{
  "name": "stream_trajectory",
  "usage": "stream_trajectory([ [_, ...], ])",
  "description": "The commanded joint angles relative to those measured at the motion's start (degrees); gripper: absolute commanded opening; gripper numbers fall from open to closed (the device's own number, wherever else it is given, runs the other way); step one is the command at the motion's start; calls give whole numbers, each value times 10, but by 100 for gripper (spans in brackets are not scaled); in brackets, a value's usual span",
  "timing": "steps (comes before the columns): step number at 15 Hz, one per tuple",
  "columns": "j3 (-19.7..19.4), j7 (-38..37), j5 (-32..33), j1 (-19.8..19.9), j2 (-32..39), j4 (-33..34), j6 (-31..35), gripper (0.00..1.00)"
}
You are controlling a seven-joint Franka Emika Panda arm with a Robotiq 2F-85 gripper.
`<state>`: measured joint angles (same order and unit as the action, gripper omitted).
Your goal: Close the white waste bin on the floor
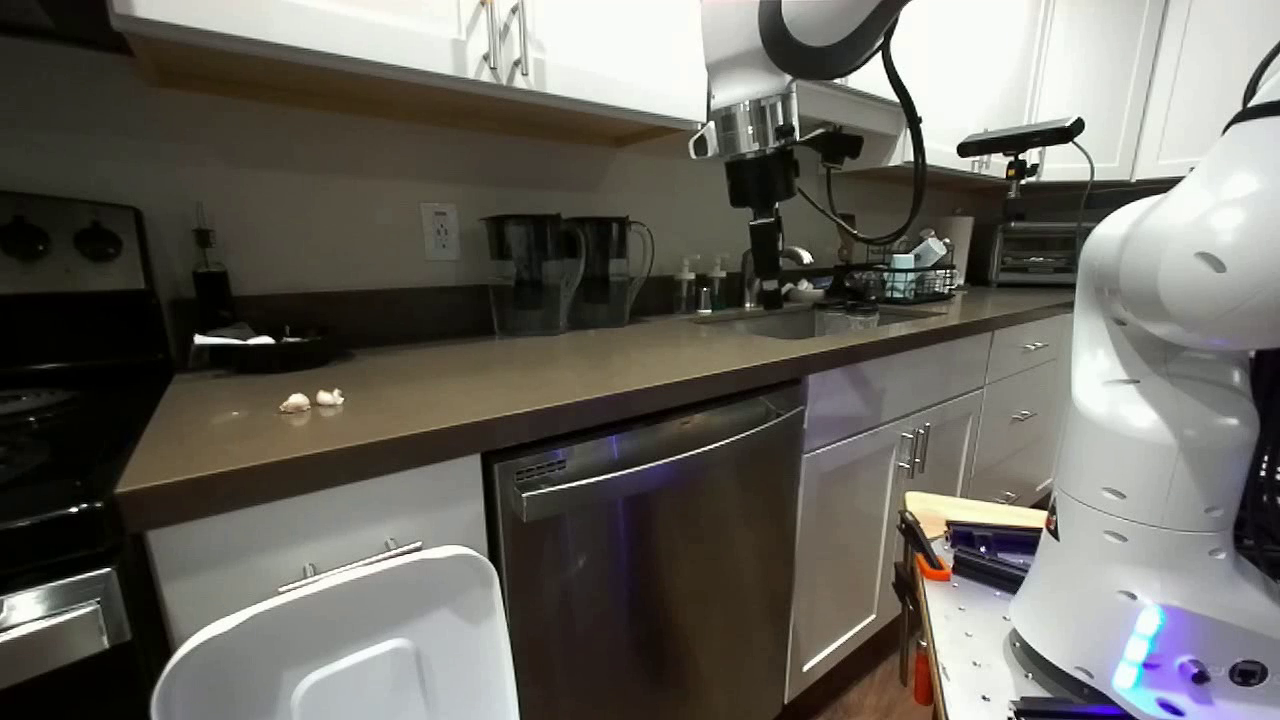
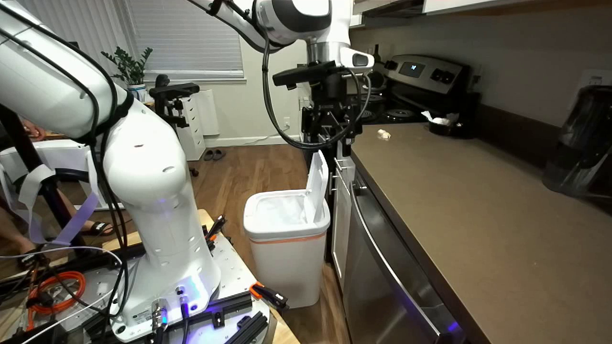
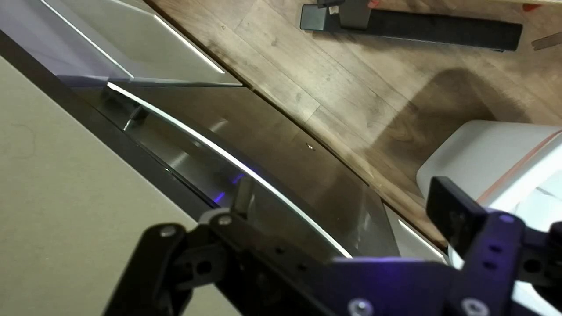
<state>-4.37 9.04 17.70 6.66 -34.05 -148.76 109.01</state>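
Note:
The white waste bin [image 2: 287, 267] stands on the floor beside the cabinet fronts. Its lid [image 2: 317, 184] is raised, nearly upright, on the cabinet side, and the mouth shows a white liner. The lid [image 1: 360, 650] is also large at the bottom of an exterior view, where the bin body is out of frame. In the wrist view part of the bin [image 3: 474, 158] shows at the right edge, partly behind a finger. My gripper [image 3: 349, 206] is open and empty, fingers well apart. In both exterior views it [image 1: 767, 290] hangs high, pointing down, above the lid's height and not touching it.
The brown countertop [image 2: 468, 205] and the dishwasher [image 1: 650, 590] with its protruding handle run beside the bin. Garlic [image 1: 312, 401], a black pan and water pitchers [image 1: 530, 280] stand on the counter. The robot's table [image 2: 234, 267] carries rails and a clamp near the bin.

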Motion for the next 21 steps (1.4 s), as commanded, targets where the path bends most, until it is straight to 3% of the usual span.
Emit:
stream_trajectory([
  [1,-9,-5,-13,-15,23,-8,27,100],
  [7,3,-44,-66,-48,142,-38,241,100],
  [11,12,-67,-137,-68,243,-9,358,100],
  [15,31,-58,-219,-95,320,45,401,100],
  [21,78,-46,-298,-113,431,159,399,100],
])
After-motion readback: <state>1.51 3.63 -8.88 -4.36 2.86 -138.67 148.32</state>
